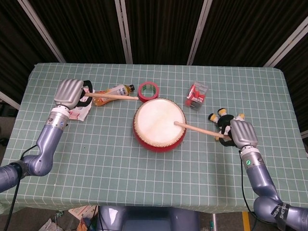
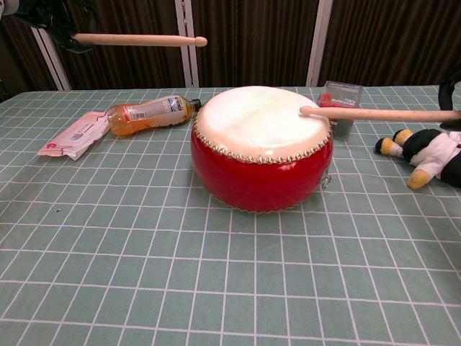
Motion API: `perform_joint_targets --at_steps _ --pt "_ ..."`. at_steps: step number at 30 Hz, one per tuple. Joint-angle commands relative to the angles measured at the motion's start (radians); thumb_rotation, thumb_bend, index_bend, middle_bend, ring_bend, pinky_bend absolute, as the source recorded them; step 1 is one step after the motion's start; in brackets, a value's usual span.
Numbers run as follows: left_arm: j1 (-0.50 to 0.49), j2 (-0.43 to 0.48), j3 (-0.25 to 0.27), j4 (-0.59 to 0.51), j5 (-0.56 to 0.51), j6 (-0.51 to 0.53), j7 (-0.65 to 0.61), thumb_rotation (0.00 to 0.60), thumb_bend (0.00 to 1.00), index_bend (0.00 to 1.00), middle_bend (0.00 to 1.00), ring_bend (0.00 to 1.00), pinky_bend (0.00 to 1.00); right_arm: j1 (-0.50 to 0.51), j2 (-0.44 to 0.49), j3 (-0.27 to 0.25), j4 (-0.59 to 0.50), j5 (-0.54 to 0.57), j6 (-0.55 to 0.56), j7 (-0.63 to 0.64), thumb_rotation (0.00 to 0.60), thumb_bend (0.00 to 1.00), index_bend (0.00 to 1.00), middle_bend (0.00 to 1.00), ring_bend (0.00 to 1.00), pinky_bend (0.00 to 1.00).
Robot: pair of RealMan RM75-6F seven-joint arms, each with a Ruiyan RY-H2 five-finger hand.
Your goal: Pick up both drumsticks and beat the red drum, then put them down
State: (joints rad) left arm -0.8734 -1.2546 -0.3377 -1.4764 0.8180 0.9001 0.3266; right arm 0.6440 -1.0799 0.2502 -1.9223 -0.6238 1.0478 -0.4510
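The red drum [image 1: 159, 126] [image 2: 261, 169] with a pale skin stands mid-table. My left hand [image 1: 70, 92] [image 2: 49, 16] grips a wooden drumstick [image 1: 113, 96] [image 2: 140, 40], held level above the table with its tip short of the drum's left side. From the right, my right hand [image 1: 241, 133] holds the other drumstick [image 1: 201, 129] [image 2: 378, 113]. Its tip lies over the right part of the drum skin, at or just above the surface. In the chest view only a dark edge of that hand shows at the right border.
An orange drink bottle [image 1: 111, 93] and a pink packet [image 1: 80, 102] lie below the left drumstick. A red tape roll [image 1: 148, 89] and a clear box of red parts [image 1: 197, 95] sit behind the drum. A black plush toy [image 1: 224, 121] lies beside my right hand.
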Motion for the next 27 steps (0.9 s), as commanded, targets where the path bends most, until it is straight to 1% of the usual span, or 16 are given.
perform_joint_targets --at_steps 1,5,7,11,14,17,20,23,25,27 --pt "-0.002 -0.004 -0.003 0.005 0.005 0.005 -0.014 0.6 0.56 0.76 1.0 1.0 1.0 0.005 -0.001 0.006 -0.001 -0.004 0.007 0.011 0.6 0.53 0.96 1.0 1.0 1.0" --pt "-0.004 0.003 -0.011 0.001 0.004 0.011 -0.028 0.6 0.56 0.76 1.0 1.0 1.0 -0.006 0.014 0.071 -0.024 -0.048 0.047 0.105 0.6 0.53 0.96 1.0 1.0 1.0" --pt "-0.005 0.009 -0.019 -0.001 0.0 0.015 -0.04 0.6 0.56 0.76 1.0 1.0 1.0 -0.022 0.022 0.127 -0.042 -0.098 0.086 0.197 0.6 0.53 0.96 1.0 1.0 1.0" --pt "-0.004 0.018 -0.025 -0.005 -0.001 0.018 -0.053 0.6 0.56 0.76 1.0 1.0 1.0 -0.042 0.024 0.18 -0.056 -0.162 0.123 0.307 0.6 0.53 0.96 1.0 1.0 1.0" --pt "-0.003 0.026 -0.025 -0.009 0.003 0.017 -0.061 0.6 0.56 0.76 1.0 1.0 1.0 -0.049 0.014 0.189 -0.05 -0.199 0.131 0.355 0.6 0.53 0.97 1.0 1.0 1.0" --pt "0.0 0.035 -0.024 -0.013 0.009 0.016 -0.07 0.6 0.56 0.76 1.0 1.0 1.0 -0.039 0.001 0.167 -0.033 -0.193 0.093 0.351 0.6 0.53 0.97 1.0 1.0 1.0" --pt "0.004 0.045 -0.021 -0.02 0.01 0.011 -0.082 0.6 0.56 0.76 1.0 1.0 1.0 -0.009 -0.039 0.117 0.018 -0.186 0.049 0.294 0.6 0.54 0.97 1.0 1.0 1.0" --pt "0.007 0.05 -0.015 -0.024 0.017 0.009 -0.087 0.6 0.56 0.76 1.0 1.0 1.0 0.028 -0.085 0.053 0.078 -0.167 0.001 0.203 0.6 0.54 0.97 1.0 1.0 1.0" --pt "0.009 0.052 -0.009 -0.022 0.021 0.005 -0.094 0.6 0.56 0.76 1.0 1.0 1.0 0.072 -0.099 -0.011 0.113 -0.086 -0.073 0.088 0.6 0.54 0.97 1.0 1.0 1.0" --pt "0.012 0.052 0.001 -0.012 0.024 -0.004 -0.097 0.6 0.56 0.76 1.0 1.0 1.0 0.137 -0.098 -0.087 0.138 0.045 -0.132 -0.076 0.6 0.54 0.97 1.0 1.0 1.0"
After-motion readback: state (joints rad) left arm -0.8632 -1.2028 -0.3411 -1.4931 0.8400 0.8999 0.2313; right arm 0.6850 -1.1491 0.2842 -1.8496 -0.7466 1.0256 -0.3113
